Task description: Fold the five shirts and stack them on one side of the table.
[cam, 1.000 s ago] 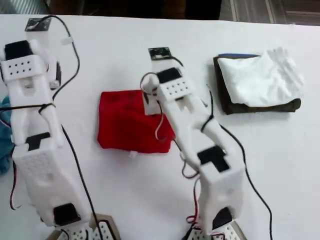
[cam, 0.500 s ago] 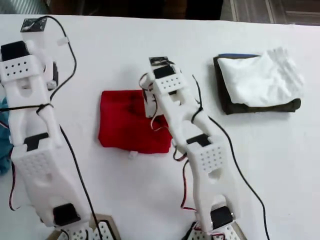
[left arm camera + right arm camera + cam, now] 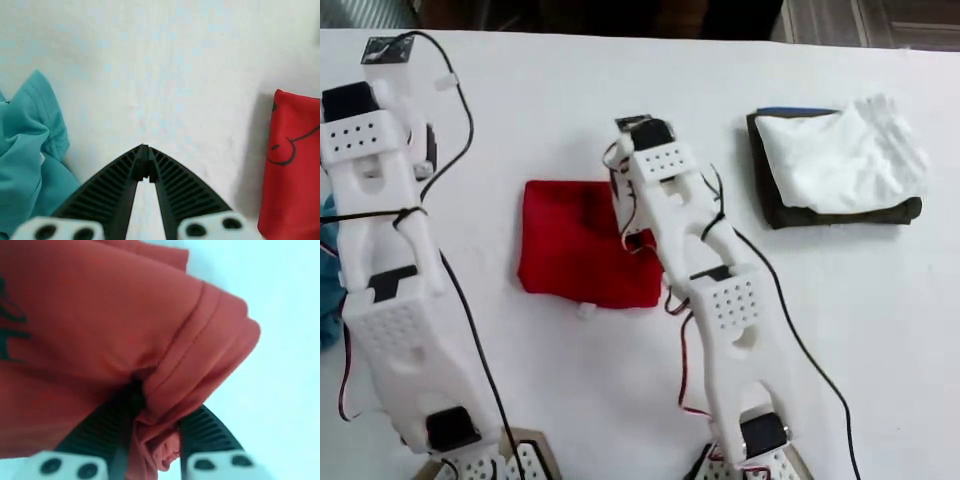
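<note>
Lower and flatter vs. a sec ago, the right arm [image 3: 730, 310]: elbow down, wrist pushed slightly farther over the red shirt [image 3: 570, 240]. Right gripper [image 3: 155, 410] clamped on a bunched hem fold at the shirt's right side, cloth pinched between both fingers [image 3: 102, 427]. Red shirt barely shifted, folded mid-table, left of the stack [image 3: 835, 165] at far right and well apart from it.

Meaning for the task: grab apparently made, lift not yet begun. Probable next move: raise, carry right, set down on the white shirt [image 3: 840, 150] topping the stack. Approx. three layers there (white over dark green, blue sliver beneath), so red likely no. 4.

Left arm [image 3: 390, 250] about where it was, at the left side. Left gripper [image 3: 145, 152] with fingers together, nothing between, over bare table [image 3: 165, 65] between red shirt and teal shirt [image 3: 25, 160]. Teal one crumpled at the left edge, unfolded — prob. the last job.

Risk: fold falling open on lift, given a one-edge grip.
</note>
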